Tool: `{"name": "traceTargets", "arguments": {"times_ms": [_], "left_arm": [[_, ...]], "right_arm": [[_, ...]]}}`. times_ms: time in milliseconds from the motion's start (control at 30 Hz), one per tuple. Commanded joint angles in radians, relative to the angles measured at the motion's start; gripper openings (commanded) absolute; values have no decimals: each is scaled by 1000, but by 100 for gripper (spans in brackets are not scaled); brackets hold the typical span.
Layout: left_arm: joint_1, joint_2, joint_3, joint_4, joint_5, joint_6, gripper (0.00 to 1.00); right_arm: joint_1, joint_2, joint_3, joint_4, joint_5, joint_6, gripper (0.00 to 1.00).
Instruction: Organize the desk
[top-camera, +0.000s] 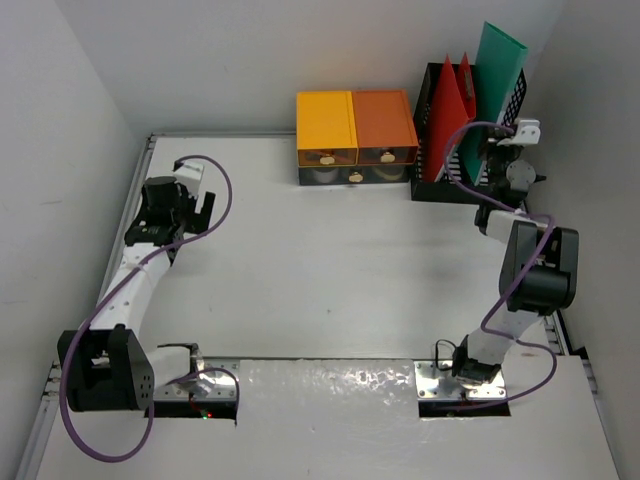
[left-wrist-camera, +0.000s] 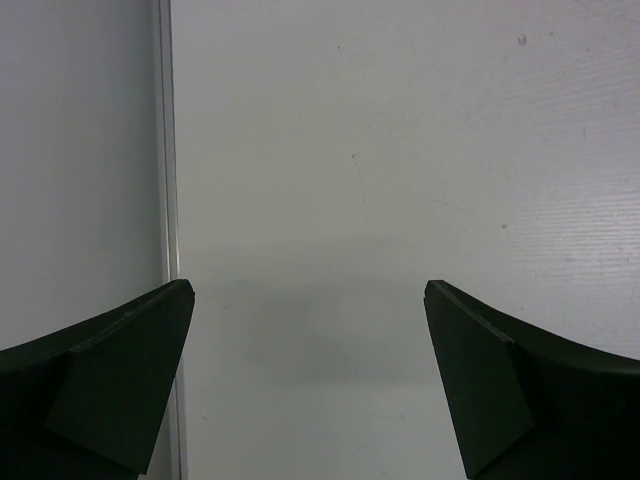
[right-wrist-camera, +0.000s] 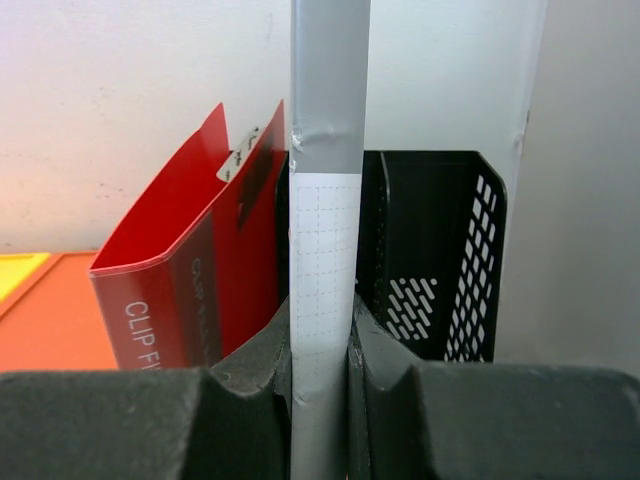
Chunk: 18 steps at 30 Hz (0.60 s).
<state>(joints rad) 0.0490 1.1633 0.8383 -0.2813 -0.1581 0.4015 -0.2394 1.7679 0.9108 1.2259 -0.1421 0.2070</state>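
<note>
We see the white counter (top-camera: 320, 270) filling most of the top view, with thin metal rails along its edges and both arm bases at its near edge. At the far edge stands an orange-and-yellow drawer unit (top-camera: 355, 135). Just beside it, in the far right corner, is a black mesh file rack (top-camera: 437, 190) holding a red folder (top-camera: 445, 110) and a teal folder (top-camera: 497, 85), both upright.

Our left pincer (left-wrist-camera: 308, 290) hangs over the counter's far left part, jaws spread wide with nothing between them. One finger sits over the left rail (left-wrist-camera: 165, 150).

Our right pincer (right-wrist-camera: 320, 345) is at the rack, clamped narrow on the teal folder, its gray spine (right-wrist-camera: 330, 150) seen edge-on. This folder stands upright between the red folder and the rack's mesh wall (right-wrist-camera: 450, 270).
</note>
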Motion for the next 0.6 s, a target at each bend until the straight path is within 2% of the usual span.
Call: {"name": "traceTargets", "arguments": {"times_ms": [0,167,300,533,567], "left_arm": [[14,1,24,50,-11,11,100],[15,13,15,74,-11,13,100],[17,21,15,85,-18,13,100],[18,21,-2,102,-23,17,100],[18,22,-2,102,-23,17,100]], "right_arm": [[15,2,28,248,-19,0,0],[34,22,51,207,-13,-77,0],[34,59,71,236,-14,-98,0],[31,125,92,230,-14,-40,0],[28,125,85,228,-10,-34,3]]}}
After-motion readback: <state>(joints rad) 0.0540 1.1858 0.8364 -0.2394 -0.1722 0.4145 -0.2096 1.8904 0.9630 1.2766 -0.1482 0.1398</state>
